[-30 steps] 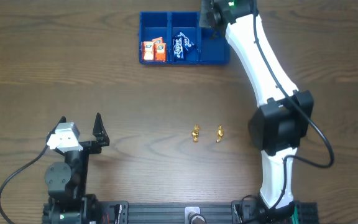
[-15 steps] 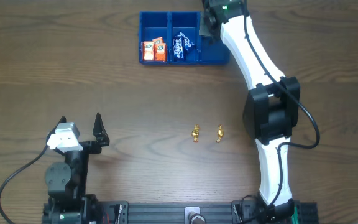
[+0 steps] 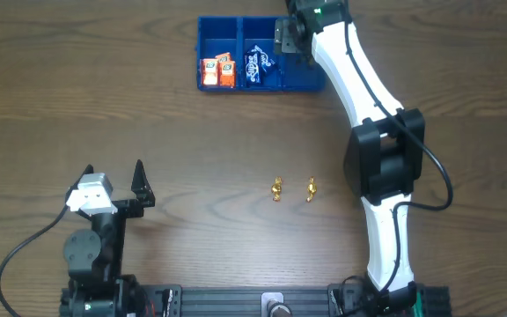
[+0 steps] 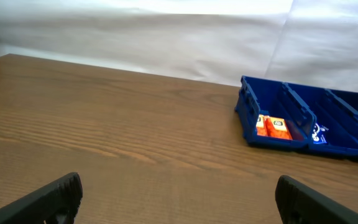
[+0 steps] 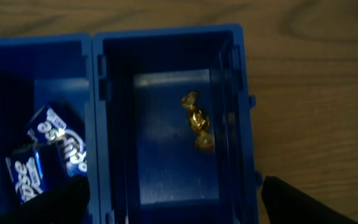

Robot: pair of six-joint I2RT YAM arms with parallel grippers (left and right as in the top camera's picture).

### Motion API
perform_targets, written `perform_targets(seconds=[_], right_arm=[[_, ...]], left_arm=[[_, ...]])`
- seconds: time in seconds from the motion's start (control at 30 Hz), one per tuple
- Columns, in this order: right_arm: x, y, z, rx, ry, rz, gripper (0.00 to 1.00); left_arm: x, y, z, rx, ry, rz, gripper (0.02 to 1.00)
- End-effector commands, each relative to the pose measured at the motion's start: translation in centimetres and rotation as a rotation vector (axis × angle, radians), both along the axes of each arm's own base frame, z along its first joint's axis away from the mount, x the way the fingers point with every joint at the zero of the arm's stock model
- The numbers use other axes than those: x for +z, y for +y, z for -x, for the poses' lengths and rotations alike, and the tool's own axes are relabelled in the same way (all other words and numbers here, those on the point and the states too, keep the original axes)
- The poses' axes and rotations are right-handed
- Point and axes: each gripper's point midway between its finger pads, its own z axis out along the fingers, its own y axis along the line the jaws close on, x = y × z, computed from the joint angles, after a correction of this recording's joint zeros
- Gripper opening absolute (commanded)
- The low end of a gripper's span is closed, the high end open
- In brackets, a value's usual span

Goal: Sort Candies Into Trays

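While the sorting looks well under way, it is not finished, to judge from where I stand. On the wooden table the right arm stretches all the way up to the far side, and the left arm sits back near its base, well apart from everything.

The blue tray has three compartments, and each one holds a single kind of candy. That looks right for the task. Above the rightmost compartment hangs the right gripper, fingers spread and holding nothing. The left gripper is likewise spread wide and empty, over bare wood.

The orange candies lie in the left compartment. The blue-wrapped candies are in the middle one. In the right compartment, directly under the released gripper, a gold candy rests on the floor near the middle, touching neither side wall as far as I can tell.

Two more gold candies are left out on the table, one just beside the other, near the right arm's elbow and well apart from the tray. I'd say both belong in that same right compartment, so two pick-and-drop trips remain.
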Motion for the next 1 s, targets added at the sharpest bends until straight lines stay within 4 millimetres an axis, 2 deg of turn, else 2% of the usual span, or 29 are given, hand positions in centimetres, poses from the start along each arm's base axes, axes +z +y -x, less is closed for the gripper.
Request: perform_targets(seconds=[0.03,0.1,0.13,0.23,0.33,0.43,0.57,0.6,0.73,1.0], right_arm=[[6.5,-0.5,2.7,0.015,-0.08,-0.024,0.939],[7.8,-0.9,4.8,0.022,-0.083,-0.029,0.941],[8.2,-0.7,7.0,0.041,-0.074,-0.045,0.941],[7.2,0.4,12.1,0.062,-0.03,-0.092,0.941],[4.5,1.8,17.1,0.055,0.047,-0.112,0.941],[0.2,4.2,22.5,0.08,0.19,-0.151,0.925],[-3.8,6.7,27.0,0.103,0.307,-0.154,0.895],[-5.2,7.2,28.8,0.091,0.352,-0.141,0.89],[-7.4,7.5,30.9,0.064,0.413,-0.118,0.888],[-10.8,6.7,30.8,0.001,0.482,-0.07,0.871]], left_arm=[[-1.6,-0.2,0.1,-0.013,0.052,-0.011,0.996],[-1.6,-0.2,0.1,-0.013,0.052,-0.011,0.996],[-1.6,-0.2,0.1,-0.013,0.052,-0.011,0.998],[-1.6,-0.2,0.1,-0.013,0.052,-0.011,0.998],[-1.6,-0.2,0.1,-0.013,0.052,-0.011,0.998],[-1.6,-0.2,0.1,-0.013,0.052,-0.011,0.998],[-1.6,-0.2,0.1,-0.013,0.052,-0.011,0.998],[-1.6,-0.2,0.1,-0.013,0.052,-0.011,0.998],[-1.6,-0.2,0.1,-0.013,0.052,-0.011,0.998],[-1.6,-0.2,0.1,-0.013,0.052,-0.011,0.998]])
